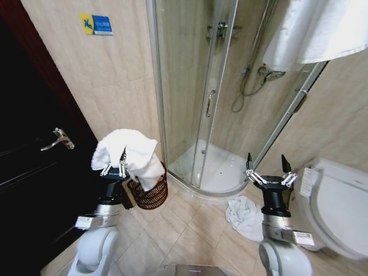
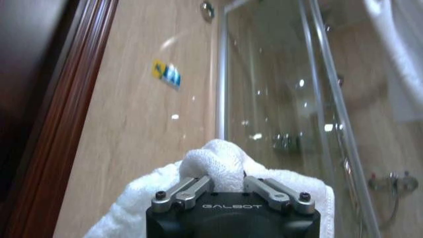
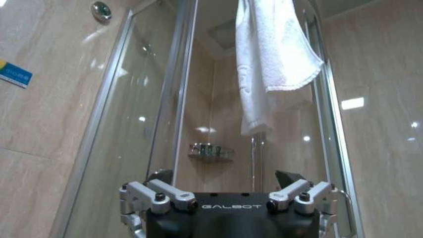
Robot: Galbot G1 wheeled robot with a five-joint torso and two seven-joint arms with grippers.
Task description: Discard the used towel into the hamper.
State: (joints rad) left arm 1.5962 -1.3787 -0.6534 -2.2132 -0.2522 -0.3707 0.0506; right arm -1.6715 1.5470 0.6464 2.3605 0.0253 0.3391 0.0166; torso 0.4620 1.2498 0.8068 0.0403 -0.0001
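Note:
My left gripper (image 1: 115, 165) is shut on a bunched white towel (image 1: 131, 155), held up just left of and above the hamper (image 1: 150, 192), a small dark reddish-brown openwork basket on the floor by the shower corner. Part of the towel hangs down over the hamper's rim. In the left wrist view the towel (image 2: 228, 168) bulges between the closed fingers (image 2: 191, 188). My right gripper (image 1: 268, 167) is raised and open with nothing in it, in front of the toilet; its spread fingers (image 3: 162, 191) face the shower glass.
A second white towel (image 1: 244, 215) lies crumpled on the tiled floor by my right arm. Another towel (image 1: 313, 29) hangs over the shower enclosure (image 1: 218, 115). A dark door (image 1: 34, 149) stands at left, a toilet (image 1: 339, 201) at right.

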